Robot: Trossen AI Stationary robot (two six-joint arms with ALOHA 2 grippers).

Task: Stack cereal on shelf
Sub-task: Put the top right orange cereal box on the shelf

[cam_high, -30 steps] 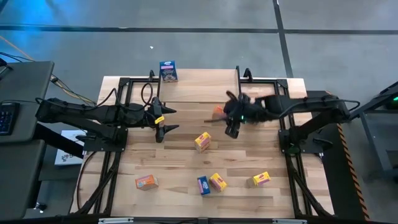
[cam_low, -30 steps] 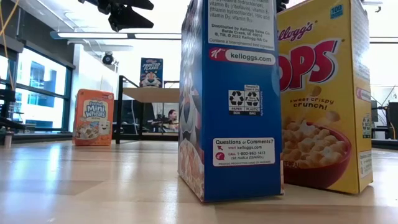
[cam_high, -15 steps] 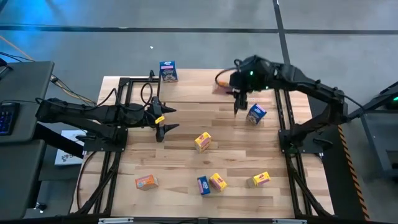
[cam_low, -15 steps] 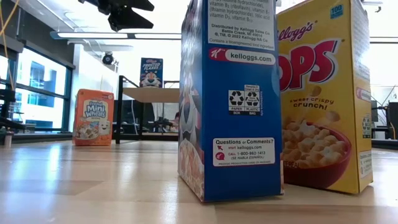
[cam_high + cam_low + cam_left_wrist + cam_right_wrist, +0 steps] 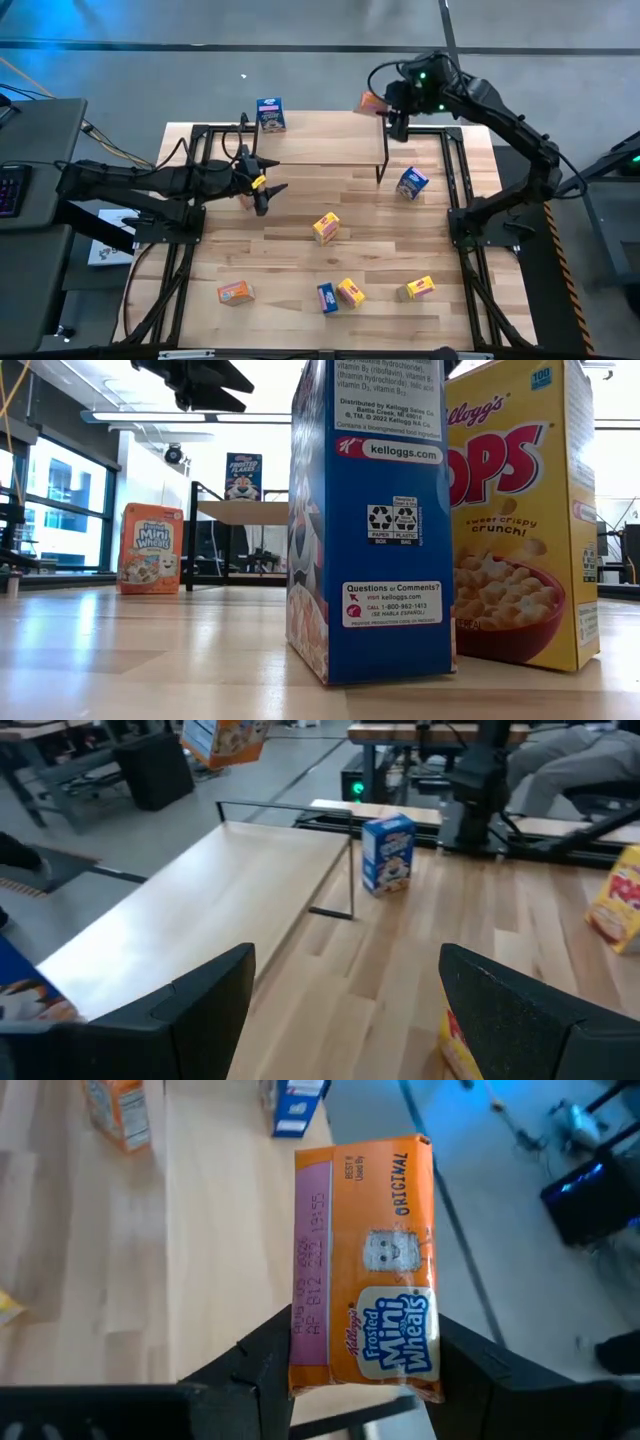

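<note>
My right gripper is shut on an orange cereal box and holds it high over the right far corner of the shelf. The shelf is a light-wood plank on black legs. A blue box stands on its left far end. My left gripper hovers open near the shelf's left near side, with an orange box beside it. On the table lie or stand a blue box, a yellow box, an orange box and several more near the front. My right gripper pinches the orange box between its two fingers. They sit on the two opposite broad faces of the box. The top end faces the wrist camera. The box is lifted clear of the shelf and the table.
A blue box and a yellow box stand close to the table's near edge, and another yellow box lies to their right. Black frame rails run along both table sides. The shelf top between the blue box and its right end is bare wood.
My right gripper has carried the orange box from above the table's middle up and toward the far edge, to above the shelf's right far corner. The blue box right of the shelf came into sight as the arm left. My left gripper shifted slightly toward the far edge.
</note>
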